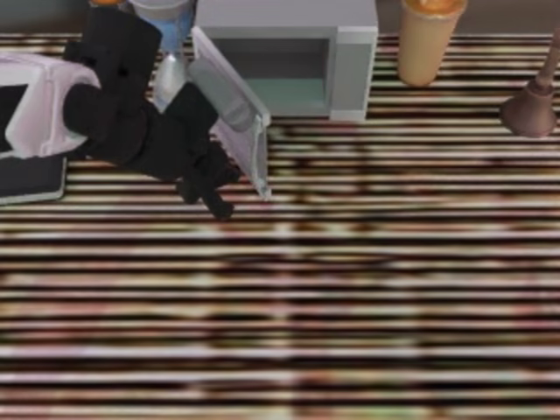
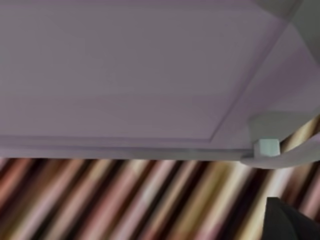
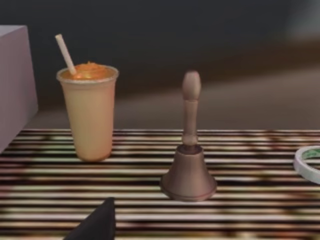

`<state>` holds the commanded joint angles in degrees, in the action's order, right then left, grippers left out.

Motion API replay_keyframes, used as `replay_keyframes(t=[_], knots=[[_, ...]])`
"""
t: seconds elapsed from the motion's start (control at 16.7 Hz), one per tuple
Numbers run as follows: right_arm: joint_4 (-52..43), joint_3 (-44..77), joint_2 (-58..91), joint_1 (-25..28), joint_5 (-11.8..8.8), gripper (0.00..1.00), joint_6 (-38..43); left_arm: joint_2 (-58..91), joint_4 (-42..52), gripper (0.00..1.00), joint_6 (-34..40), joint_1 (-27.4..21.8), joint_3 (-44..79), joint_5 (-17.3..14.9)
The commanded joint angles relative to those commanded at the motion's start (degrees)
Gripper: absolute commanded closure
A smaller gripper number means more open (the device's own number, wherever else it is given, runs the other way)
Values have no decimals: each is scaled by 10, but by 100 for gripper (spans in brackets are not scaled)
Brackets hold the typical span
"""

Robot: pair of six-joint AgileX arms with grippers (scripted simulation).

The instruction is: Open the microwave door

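One microwave (image 1: 284, 57) stands at the table's far edge, its one door (image 1: 232, 109) swung out to the left. My left claw (image 1: 208, 185) sits at the door's free edge — whether it pinches, I cannot tell. One tan cup (image 3: 89, 112) and one bell (image 3: 189, 172); only the right wrist view shows the cup's straw.

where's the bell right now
The bell stands at the top view's far right edge, just right of the tan cup.

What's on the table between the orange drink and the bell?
Nothing; only bare striped table lies between the drink and the bell, seen in the right wrist view.
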<state>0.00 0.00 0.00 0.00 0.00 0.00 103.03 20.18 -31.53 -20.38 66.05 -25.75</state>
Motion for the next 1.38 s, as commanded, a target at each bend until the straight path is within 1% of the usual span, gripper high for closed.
replay_keyframes(t=[1.14,1.38], knots=[[0,0,0,0,0,0,0,0,0,100,0,0,0,0],[0,0,0,0,0,0,0,0,0,70,0,0,0,0]])
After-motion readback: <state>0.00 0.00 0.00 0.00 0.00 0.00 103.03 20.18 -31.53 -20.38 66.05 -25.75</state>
